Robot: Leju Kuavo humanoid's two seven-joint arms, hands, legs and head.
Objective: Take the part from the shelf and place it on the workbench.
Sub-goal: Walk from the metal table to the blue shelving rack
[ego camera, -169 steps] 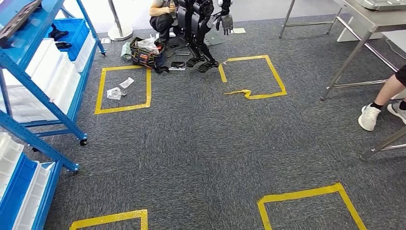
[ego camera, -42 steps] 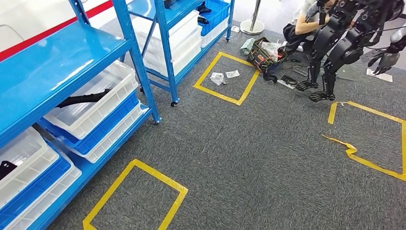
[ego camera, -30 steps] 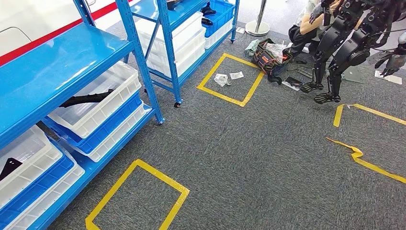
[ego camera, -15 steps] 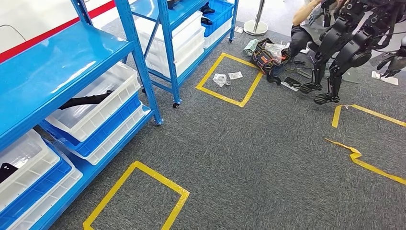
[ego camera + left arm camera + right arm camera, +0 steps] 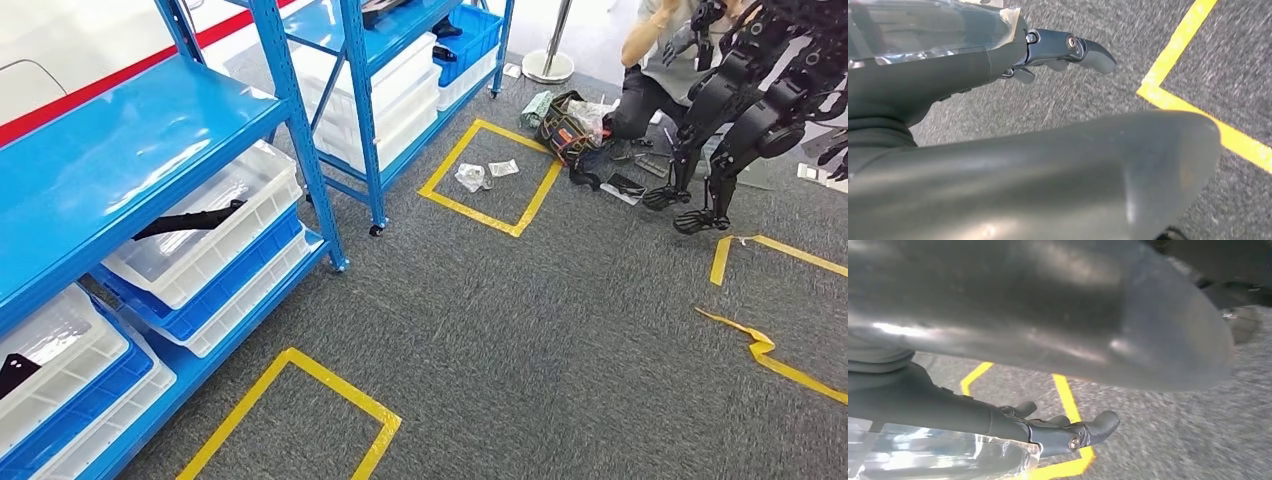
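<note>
A long black part (image 5: 190, 220) lies in a clear bin (image 5: 215, 235) on the lower level of the blue shelf (image 5: 110, 165) at the left of the head view. Another black part (image 5: 12, 372) shows in a clear bin at the bottom left corner. My left hand (image 5: 948, 85) hangs over the grey carpet near a yellow tape line, fingers (image 5: 1083, 50) stretched out, holding nothing. My right hand (image 5: 973, 412) hangs the same way over carpet and tape, with its fingers (image 5: 1088, 430) extended and nothing in them.
A second blue shelf (image 5: 400, 60) with white and blue bins stands farther back. Yellow tape squares (image 5: 490, 180) mark the carpet. A black humanoid robot (image 5: 745, 115), a crouching person (image 5: 660, 50), a tool bag (image 5: 565, 125) and a stanchion base (image 5: 548, 68) are at the upper right.
The camera has swung left from the open floor and workbench legs to face the shelf. Over the last second the whole picture shifts a little more. Both hands keep hanging.
</note>
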